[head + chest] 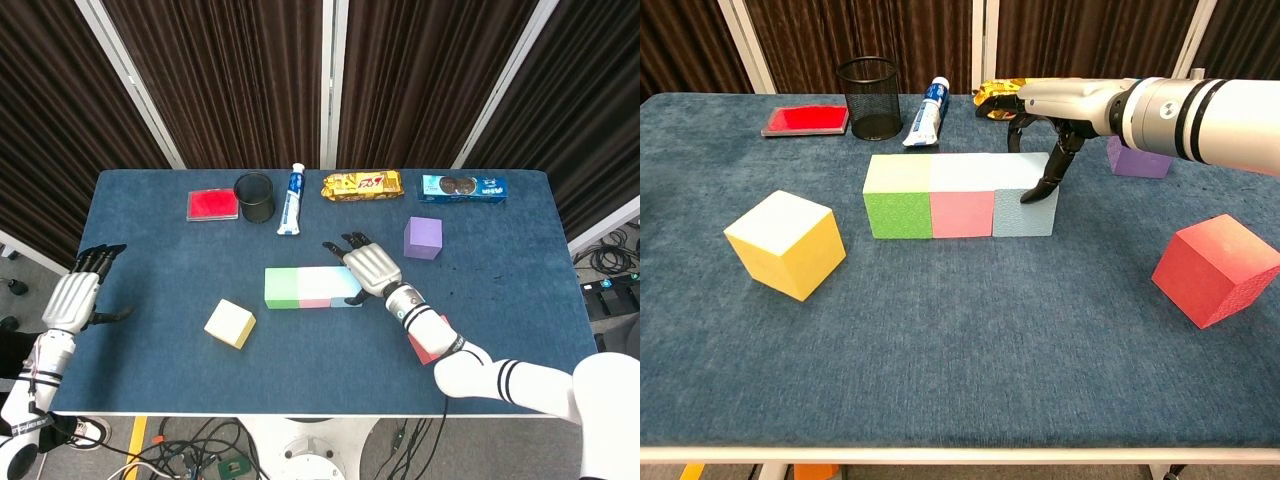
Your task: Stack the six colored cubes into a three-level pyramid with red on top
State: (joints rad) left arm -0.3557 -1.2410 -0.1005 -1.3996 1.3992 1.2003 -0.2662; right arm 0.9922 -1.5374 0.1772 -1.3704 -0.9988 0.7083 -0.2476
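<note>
Desk: rectangular, covered in dark blue carpet-like fabric, pale edge seen along front. Curtains: dark brown, pleated, hung behind desk, divided by white vertical frame bars. Floor: grey, seen at right side. Cables: tangled, seen below front edge. Lighting: even, diffuse.

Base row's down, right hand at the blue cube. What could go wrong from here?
1. The right hand has a fingertip on the blue cube's right end; lifting off carelessly may drag it away from the pink cube and green cube.
2. The red cube lies by the right forearm; a pull-back could bump it.
3. The yellow cube sits rotated, so it likely needs squaring before stacking.
</note>
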